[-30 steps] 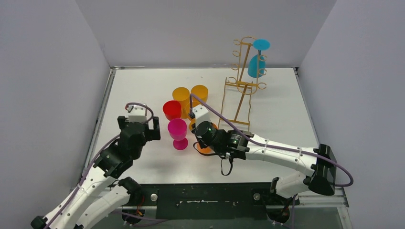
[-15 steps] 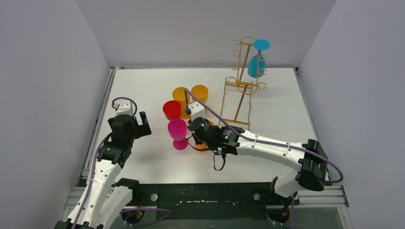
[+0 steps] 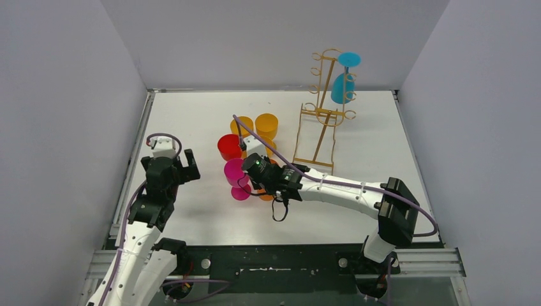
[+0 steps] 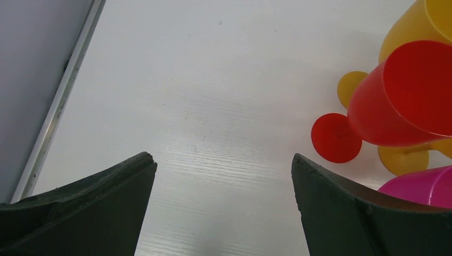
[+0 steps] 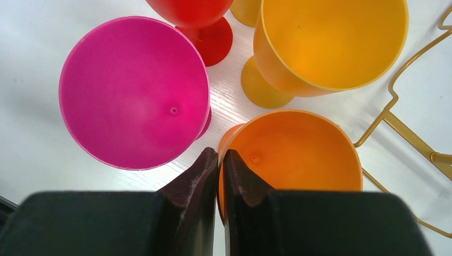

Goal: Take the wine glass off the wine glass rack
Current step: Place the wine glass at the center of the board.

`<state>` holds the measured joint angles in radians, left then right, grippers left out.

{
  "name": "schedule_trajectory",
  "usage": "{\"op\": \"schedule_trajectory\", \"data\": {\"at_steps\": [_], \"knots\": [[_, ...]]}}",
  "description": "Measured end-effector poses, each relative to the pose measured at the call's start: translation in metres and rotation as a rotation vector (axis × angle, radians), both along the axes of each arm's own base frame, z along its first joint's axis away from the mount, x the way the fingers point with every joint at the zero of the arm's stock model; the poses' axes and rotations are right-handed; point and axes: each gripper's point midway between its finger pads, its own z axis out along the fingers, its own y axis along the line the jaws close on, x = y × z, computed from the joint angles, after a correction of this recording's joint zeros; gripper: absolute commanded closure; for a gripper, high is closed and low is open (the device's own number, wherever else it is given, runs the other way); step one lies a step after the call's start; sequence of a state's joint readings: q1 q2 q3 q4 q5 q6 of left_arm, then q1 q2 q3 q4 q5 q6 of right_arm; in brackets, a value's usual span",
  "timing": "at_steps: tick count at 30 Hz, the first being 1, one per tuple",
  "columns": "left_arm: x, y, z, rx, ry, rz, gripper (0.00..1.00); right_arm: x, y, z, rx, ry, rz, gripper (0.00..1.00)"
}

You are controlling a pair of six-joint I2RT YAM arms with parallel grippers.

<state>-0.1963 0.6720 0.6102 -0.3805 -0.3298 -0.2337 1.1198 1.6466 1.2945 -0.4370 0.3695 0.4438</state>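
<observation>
The gold wire wine glass rack (image 3: 322, 111) stands at the back right, with one blue wine glass (image 3: 342, 86) hanging upside down from an upper hook. My right gripper (image 5: 219, 156) is shut on the rim of an orange wine glass (image 5: 298, 154), one finger inside the bowl and one outside; in the top view it (image 3: 253, 173) sits among the standing glasses, well short of the rack. My left gripper (image 4: 224, 165) is open and empty over bare table at the left (image 3: 172, 167).
A pink glass (image 5: 133, 90), a red glass (image 5: 197, 10) and three yellow-orange glasses (image 5: 330, 42) stand upright close around the right gripper. The rack's wire base (image 5: 405, 133) lies just to its right. Grey walls enclose the table on three sides.
My right arm has swung left and slightly away from the base with the orange glass pinched, ending beside the pink glass. My left arm has drawn back to the left.
</observation>
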Motion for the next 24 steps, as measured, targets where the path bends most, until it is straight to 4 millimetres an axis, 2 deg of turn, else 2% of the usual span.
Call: {"op": "schedule_trajectory", "data": {"at_steps": [9,12,16,19,24], "knots": [[0.002,-0.009,-0.001,-0.004,-0.01,-0.048,0.03,-0.002,0.001,0.0,0.007,0.014,0.002,0.8],[0.002,-0.01,-0.002,-0.006,-0.008,-0.053,0.03,-0.004,0.001,0.002,0.006,0.021,0.005,0.8],[0.002,-0.014,-0.002,-0.011,-0.007,-0.07,0.03,-0.005,0.001,0.005,0.014,0.023,0.009,0.83],[0.002,-0.016,-0.002,-0.014,-0.006,-0.078,0.03,-0.006,0.0,0.013,0.031,0.018,0.012,0.9],[0.002,-0.019,-0.002,-0.019,-0.005,-0.092,0.03,-0.005,0.0,0.017,0.039,0.009,0.013,0.93]]}}
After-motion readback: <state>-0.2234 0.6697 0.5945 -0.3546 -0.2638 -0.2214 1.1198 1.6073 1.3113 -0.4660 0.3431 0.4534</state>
